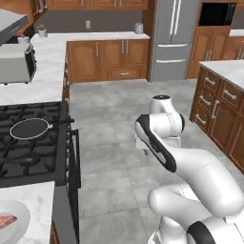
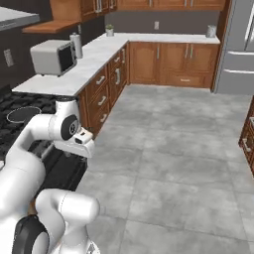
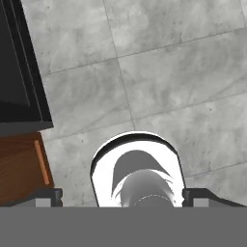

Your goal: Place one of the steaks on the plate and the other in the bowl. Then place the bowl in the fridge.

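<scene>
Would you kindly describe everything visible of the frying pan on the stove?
The frying pan is round, shallow and dark with a pale rim, seemingly metal, and looks empty. It sits upright on the black grate of the stove, at the rear. Its dark handle points right, toward the stove's edge. Nothing else touches it.

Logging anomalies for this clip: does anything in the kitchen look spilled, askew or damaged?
Nothing stands out. The frying pan sits flat on the stove, a steak lies on the plate at the counter's edge, the fridge is shut, and the floor looks clean.
</scene>
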